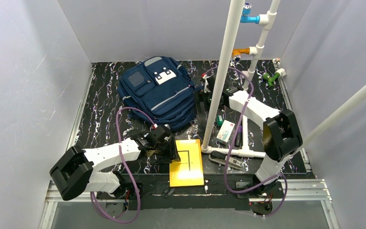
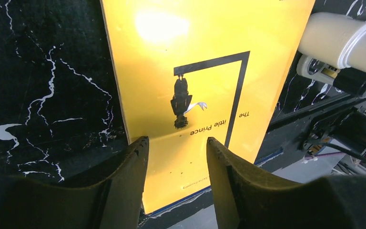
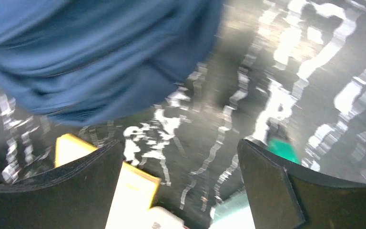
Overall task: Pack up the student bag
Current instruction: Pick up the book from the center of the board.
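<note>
Two jobs seem split here: the left gripper (image 2: 176, 143), empty with jaws half apart, sits over the yellow book (image 1: 187, 167) at lower centre of the top view, likely to lift it, while the right gripper (image 3: 178, 145), empty and spread wide, hovers by the student bag (image 1: 159, 90) lying flat at upper centre.

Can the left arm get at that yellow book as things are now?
Likely yes. The left gripper hangs right above the yellow Little Prince book, fingers apart over its edge, and nothing lies on its cover.
</note>
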